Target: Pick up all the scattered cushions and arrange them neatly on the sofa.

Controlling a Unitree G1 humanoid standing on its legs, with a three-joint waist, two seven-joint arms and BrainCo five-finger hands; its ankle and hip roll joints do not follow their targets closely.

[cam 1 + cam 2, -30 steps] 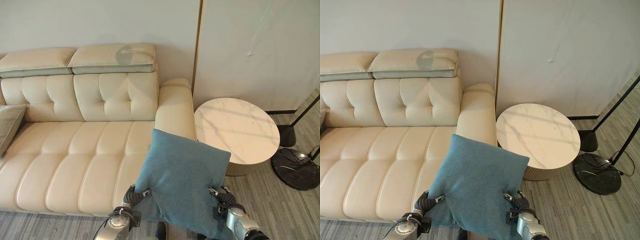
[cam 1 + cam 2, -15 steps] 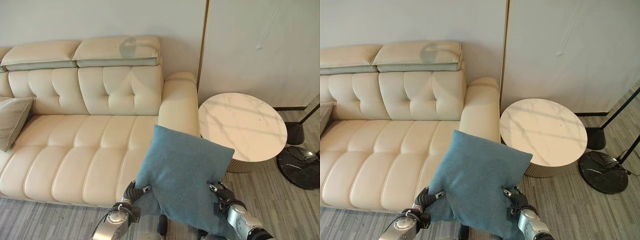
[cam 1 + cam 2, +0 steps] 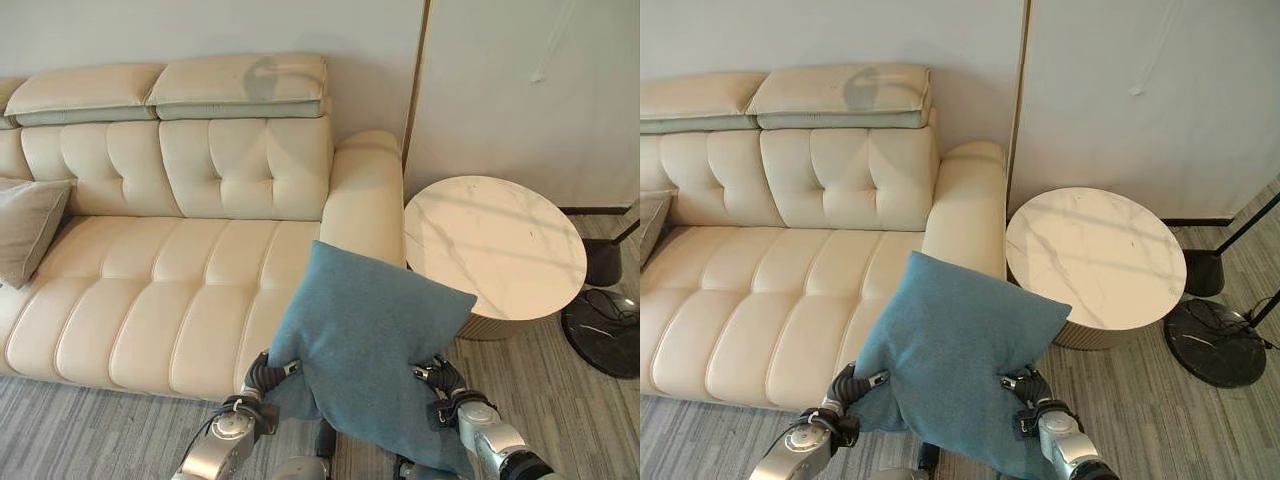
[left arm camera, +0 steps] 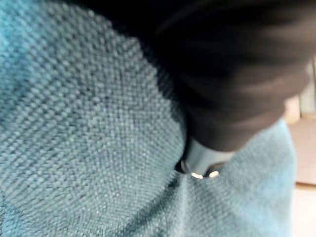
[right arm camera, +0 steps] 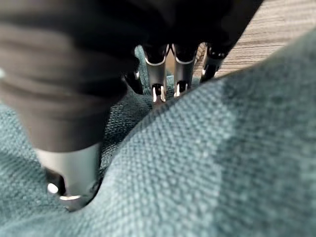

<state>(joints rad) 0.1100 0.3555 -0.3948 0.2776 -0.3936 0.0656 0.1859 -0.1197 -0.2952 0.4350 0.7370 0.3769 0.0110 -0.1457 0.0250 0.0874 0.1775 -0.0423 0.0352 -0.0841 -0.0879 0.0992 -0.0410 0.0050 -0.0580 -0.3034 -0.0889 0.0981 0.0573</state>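
– Anything changed?
– Hardly: the square teal fabric cushion (image 3: 365, 350) stays pinched between left hand (image 3: 262, 383) and right hand (image 3: 446, 390), before the cream leather sofa (image 3: 170, 300); the view has shifted.

The blue cushion (image 3: 365, 345) is a coarse woven cloth, matt, its weave plain to see in the wrist views. The sofa (image 3: 190, 290) looks like cream leather, smooth with a soft sheen, tufted on the back and ribbed on the seat. The beige cushion (image 3: 28, 230) at its far end is matt cloth. The round side table (image 3: 495, 245) has a polished marble-like top with faint grey veins. The floor (image 3: 570, 410) is grey wood-grain plank, matt. The fingers (image 5: 157, 79) are shiny silver metal under a dark ribbed cover.
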